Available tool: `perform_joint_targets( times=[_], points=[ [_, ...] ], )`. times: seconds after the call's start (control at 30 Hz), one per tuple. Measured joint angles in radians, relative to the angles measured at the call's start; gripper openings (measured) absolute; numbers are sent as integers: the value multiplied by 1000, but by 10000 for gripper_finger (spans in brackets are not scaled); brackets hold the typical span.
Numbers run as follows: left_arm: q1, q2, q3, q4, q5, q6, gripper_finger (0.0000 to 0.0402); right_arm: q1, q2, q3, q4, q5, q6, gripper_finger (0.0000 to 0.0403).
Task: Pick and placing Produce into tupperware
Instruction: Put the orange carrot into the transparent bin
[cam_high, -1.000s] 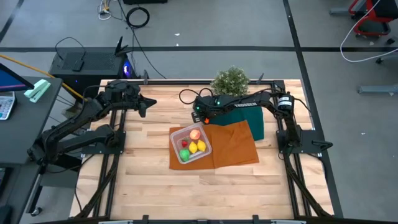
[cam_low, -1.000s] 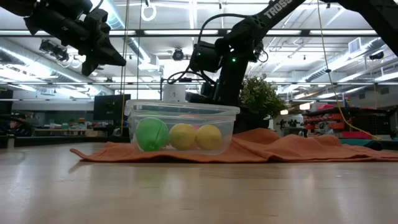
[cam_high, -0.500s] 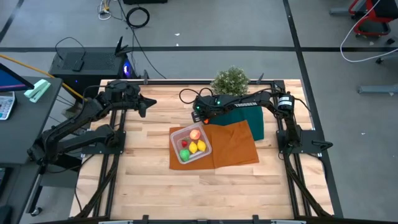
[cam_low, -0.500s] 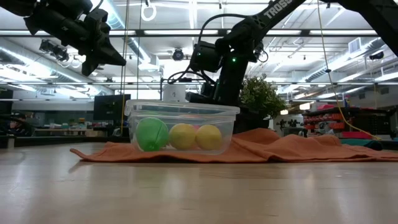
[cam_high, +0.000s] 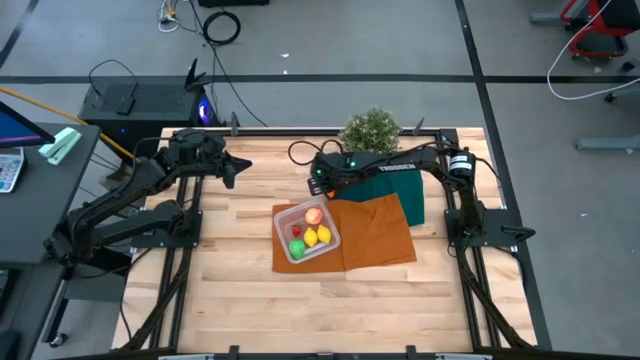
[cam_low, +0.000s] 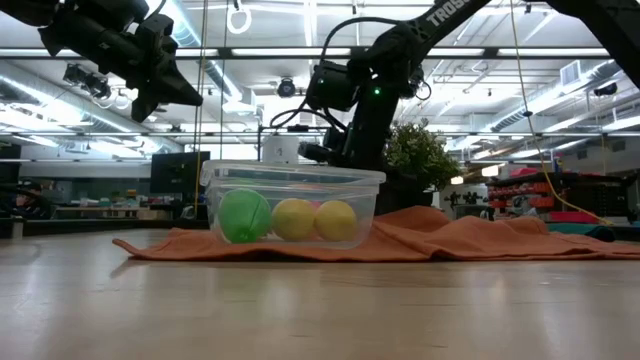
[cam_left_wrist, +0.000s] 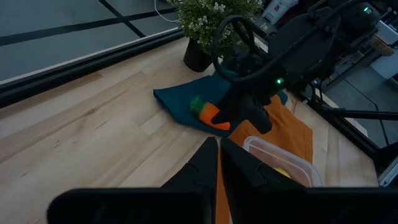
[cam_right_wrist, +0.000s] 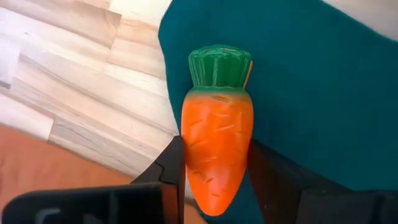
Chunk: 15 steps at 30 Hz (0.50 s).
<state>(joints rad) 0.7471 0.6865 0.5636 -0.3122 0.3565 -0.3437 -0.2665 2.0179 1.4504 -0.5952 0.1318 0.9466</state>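
Right claw clenched around orange carrot over dark green cloth, just beyond tupperware. Left claw closed empty, raised at far left.

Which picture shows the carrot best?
The right wrist view: the carrot fills it, between the right tool's fingers. The left wrist view shows it small; the high view a speck; the low view hides it.
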Motion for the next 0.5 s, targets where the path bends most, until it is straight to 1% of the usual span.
perform_joint_targets(
  times=[0.27,0.5],
  points=[
    [0,0,0,0,0,0,32,1,-32,2,-1,9,-1,97],
    [0,0,0,0,0,0,35,-4,-112,2,1,42,-38,96]
  ],
)
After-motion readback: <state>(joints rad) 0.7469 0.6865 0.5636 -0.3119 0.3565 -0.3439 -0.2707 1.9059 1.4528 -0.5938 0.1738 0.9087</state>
